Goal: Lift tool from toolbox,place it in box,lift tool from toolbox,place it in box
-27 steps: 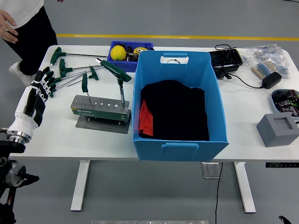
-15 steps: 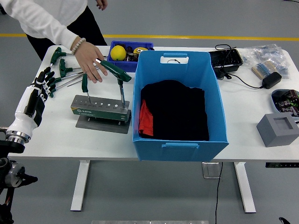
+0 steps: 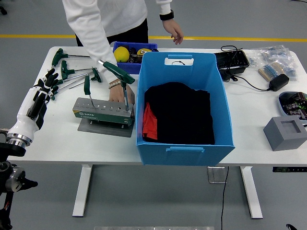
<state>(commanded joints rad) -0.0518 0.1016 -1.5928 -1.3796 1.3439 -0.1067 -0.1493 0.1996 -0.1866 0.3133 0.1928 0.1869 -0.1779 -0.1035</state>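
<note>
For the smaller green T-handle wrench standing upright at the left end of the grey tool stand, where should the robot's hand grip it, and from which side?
Probably by the green handle at the top, coming from the left. The thin shaft stands upright in the grey tool stand, so a straight lift should free it. The left hand is open on that side, while a person's hand rests by the stand's right end.

The person in the white long-sleeved top (image 3: pixel 103 19) is cut off above the chest by the top edge, at 12 o'clock. Their hand (image 3: pixel 116 93) on the grey metal tool holder block (image 3: pixel 103 111) is partly hidden behind the upright green-handled T-wrench (image 3: pixel 121 76). The small dark blue bin (image 3: pixel 125 58) is half hidden behind the large blue plastic box (image 3: pixel 184 108); its contents beside the yellow ball (image 3: pixel 121 53) are too small to tell. The printed label on the holder reads SATA.
</note>
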